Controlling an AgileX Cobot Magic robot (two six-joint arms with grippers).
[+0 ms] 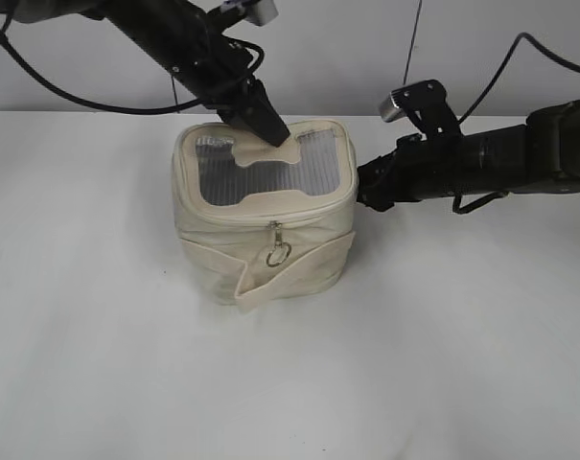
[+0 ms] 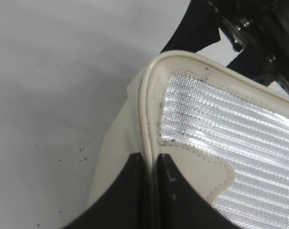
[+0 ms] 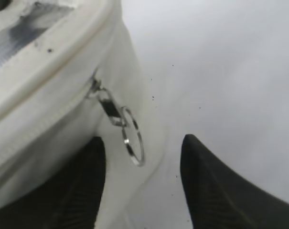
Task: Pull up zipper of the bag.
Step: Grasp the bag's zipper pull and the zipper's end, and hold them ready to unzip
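The cream boxy bag (image 1: 270,259) stands on the white table with its mesh-window lid (image 1: 261,172) facing up. My left gripper (image 1: 273,132) comes down from the top left; in the left wrist view it (image 2: 149,164) is shut on the lid's piped rim (image 2: 145,109). The zipper (image 1: 270,216) runs round under the lid, and a silver slider with a ring pull (image 1: 278,251) hangs at the front. My right gripper (image 1: 361,187) is at the bag's right side. Its jaws (image 3: 142,143) are open, with a ring pull (image 3: 132,136) hanging between them, untouched.
The white table (image 1: 443,364) lies all round the bag. A flat cream strap (image 1: 290,268) crosses the bag's front and sticks out at the lower left. The right arm's black body (image 1: 491,158) lies low over the table to the right.
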